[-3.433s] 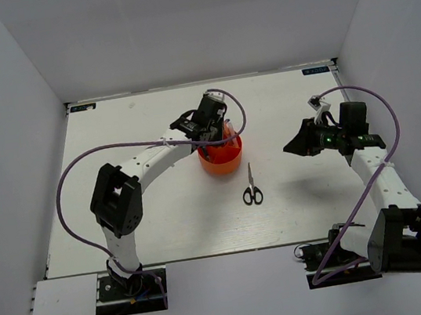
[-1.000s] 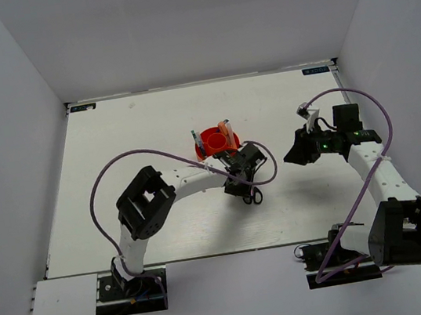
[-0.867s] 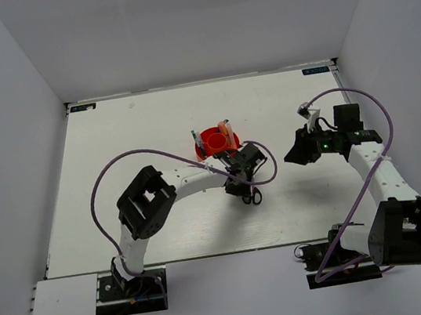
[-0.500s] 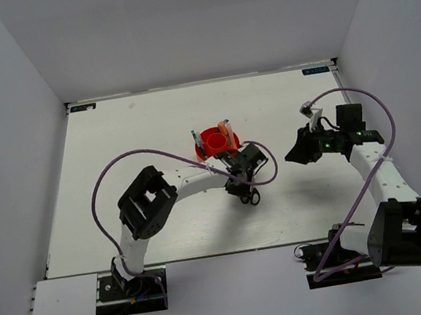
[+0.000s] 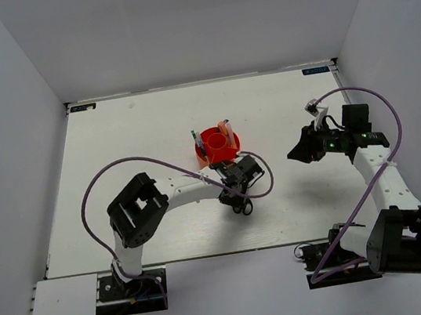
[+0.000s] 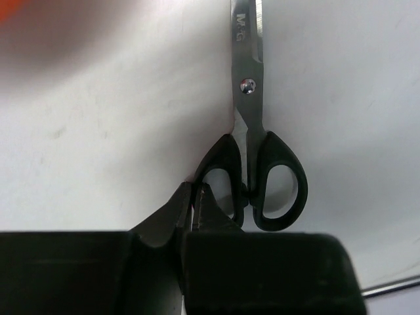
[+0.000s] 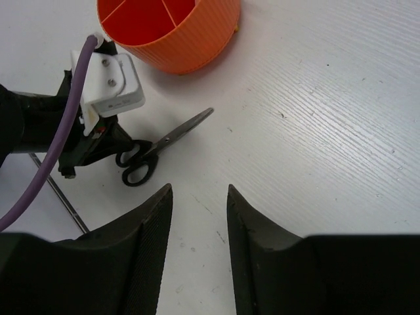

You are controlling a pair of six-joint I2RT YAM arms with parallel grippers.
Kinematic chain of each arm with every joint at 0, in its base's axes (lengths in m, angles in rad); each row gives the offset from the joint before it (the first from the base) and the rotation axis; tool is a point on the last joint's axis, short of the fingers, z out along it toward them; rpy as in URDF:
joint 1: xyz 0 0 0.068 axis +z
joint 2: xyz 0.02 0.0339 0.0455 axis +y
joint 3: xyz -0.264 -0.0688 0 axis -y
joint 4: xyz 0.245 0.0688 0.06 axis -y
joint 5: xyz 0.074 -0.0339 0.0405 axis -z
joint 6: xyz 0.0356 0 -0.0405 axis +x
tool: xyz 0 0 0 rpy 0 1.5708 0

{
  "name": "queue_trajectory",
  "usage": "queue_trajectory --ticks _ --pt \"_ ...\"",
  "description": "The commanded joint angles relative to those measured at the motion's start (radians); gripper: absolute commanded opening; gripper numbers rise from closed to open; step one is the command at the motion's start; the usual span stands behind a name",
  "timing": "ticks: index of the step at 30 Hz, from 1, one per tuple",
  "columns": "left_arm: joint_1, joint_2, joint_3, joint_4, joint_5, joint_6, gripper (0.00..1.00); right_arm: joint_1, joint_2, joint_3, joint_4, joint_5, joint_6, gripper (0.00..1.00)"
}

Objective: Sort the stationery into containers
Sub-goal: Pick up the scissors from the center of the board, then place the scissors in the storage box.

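Observation:
The black-handled scissors (image 6: 248, 85) lie flat on the white table, just in front of the round red-orange tub (image 5: 212, 156). They also show in the top view (image 5: 245, 207) and the right wrist view (image 7: 164, 143). My left gripper (image 6: 195, 189) is low on the table with its jaws pinched together on the rim of the scissors' left handle loop. Several pens and an orange-capped marker (image 5: 224, 129) stand in the tub. My right gripper (image 7: 199, 190) is open and empty, hovering to the right of the scissors (image 5: 304, 148).
The left arm's purple cable (image 5: 156, 162) loops over the table to the left of the tub and round the wrist. The tub's ribbed wall (image 7: 190, 46) stands just beyond the scissors' blade tip. White walls enclose the table on three sides.
The left arm came away from the tub and down to the scissors. In the last second the gripper and the scissors' handles shifted a little toward the near left. The right arm barely moved.

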Motion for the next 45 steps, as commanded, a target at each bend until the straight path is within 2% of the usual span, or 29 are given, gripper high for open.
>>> queue_trajectory --ticks 1,7,10,17,21,22,23,26,33,45 --pt "-0.027 -0.074 -0.02 -0.137 -0.022 0.05 0.0 -0.011 -0.027 -0.006 0.012 -0.031 0.002 0.43" --pt "-0.03 -0.229 0.08 -0.306 -0.068 0.147 0.0 -0.022 -0.033 -0.012 0.006 -0.036 0.001 0.46" --pt "-0.019 -0.269 0.19 -0.406 -0.14 0.223 0.0 -0.025 -0.031 -0.011 0.007 -0.042 0.002 0.48" --pt "0.037 -0.262 0.394 -0.653 -0.231 0.398 0.0 -0.025 -0.038 -0.009 0.009 -0.051 0.004 0.49" --pt "0.041 -0.217 0.501 -0.742 -0.364 0.53 0.0 -0.026 -0.045 -0.011 0.007 -0.058 0.004 0.5" --pt "0.041 -0.199 0.513 -0.763 -0.388 0.602 0.0 -0.027 -0.047 -0.012 0.01 -0.062 0.005 0.5" --pt "0.039 -0.196 0.541 -0.768 -0.463 0.621 0.0 -0.028 -0.048 -0.011 0.009 -0.068 0.005 0.5" --pt "0.033 -0.19 0.548 -0.736 -0.569 0.748 0.0 -0.025 -0.05 -0.011 0.009 -0.073 0.008 0.5" --pt "0.013 -0.239 0.367 -0.478 -0.698 1.093 0.0 -0.03 -0.05 -0.012 0.009 -0.078 0.01 0.5" --pt "0.007 -0.184 0.335 -0.317 -0.657 1.293 0.0 -0.042 -0.057 -0.012 0.007 -0.076 0.011 0.5"
